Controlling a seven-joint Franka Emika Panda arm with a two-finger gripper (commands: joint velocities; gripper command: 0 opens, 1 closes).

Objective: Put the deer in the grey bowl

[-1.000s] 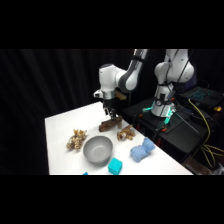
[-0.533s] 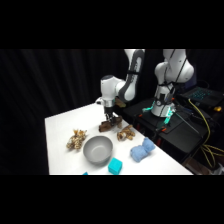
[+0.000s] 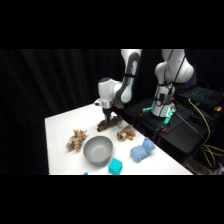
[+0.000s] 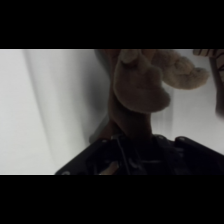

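While the side view is looking across the white table (image 3: 60,130), a teal block (image 3: 115,165) is sitting nearest, at the lower edge of the frame, with a blue plush (image 3: 141,151) just to its right near the table's right edge. Behind them the grey bowl (image 3: 98,149) is standing upright, open room showing to its lower left. A pale spotted plush (image 3: 77,140) is lying just left of the bowl; a mottled brown plush (image 3: 125,133) is lying up and right of it. Farther back, at frame centre, the gripper (image 3: 107,120) is coming down from above onto the deer (image 3: 110,122), which is lying on the table beyond the bowl, apart from its rim. Bare table is stretching left toward the far left edge. Wrist view: the deer (image 4: 137,87) is filling the middle, rising from the black linkage; fingers clamped on it or not, cannot tell.
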